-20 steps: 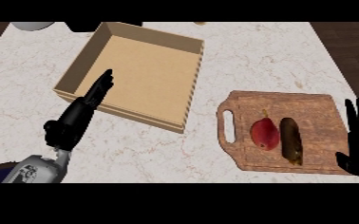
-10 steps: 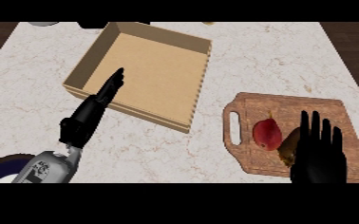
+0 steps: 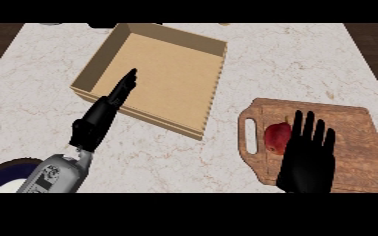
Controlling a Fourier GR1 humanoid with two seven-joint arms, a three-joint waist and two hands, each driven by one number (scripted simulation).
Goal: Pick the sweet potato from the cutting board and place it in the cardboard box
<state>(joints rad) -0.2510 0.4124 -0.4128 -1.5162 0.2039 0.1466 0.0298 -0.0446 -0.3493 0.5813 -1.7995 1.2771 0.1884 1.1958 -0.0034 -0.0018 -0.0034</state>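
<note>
The wooden cutting board [image 3: 347,121] lies at the lower right of the counter. My right hand [image 3: 306,156] hovers flat over it, fingers straight, palm down. The brown sweet potato is hidden beneath that hand. A red fruit [image 3: 277,136] shows on the board just left of the fingers. The open cardboard box [image 3: 159,70] sits at the upper middle, its inside bare. My left hand [image 3: 102,116] rests open at the lower left, fingers straight and pointing up over the box's near wall.
The marble counter [image 3: 295,60] runs around both objects. A dark blue rim [image 3: 13,171] shows at the lower left corner beside my left forearm. Dark objects peek in at the top edge, behind the box.
My right hand came in from the right edge and now covers the sweet potato on the board. The view shifted slightly. The left hand stayed open.
</note>
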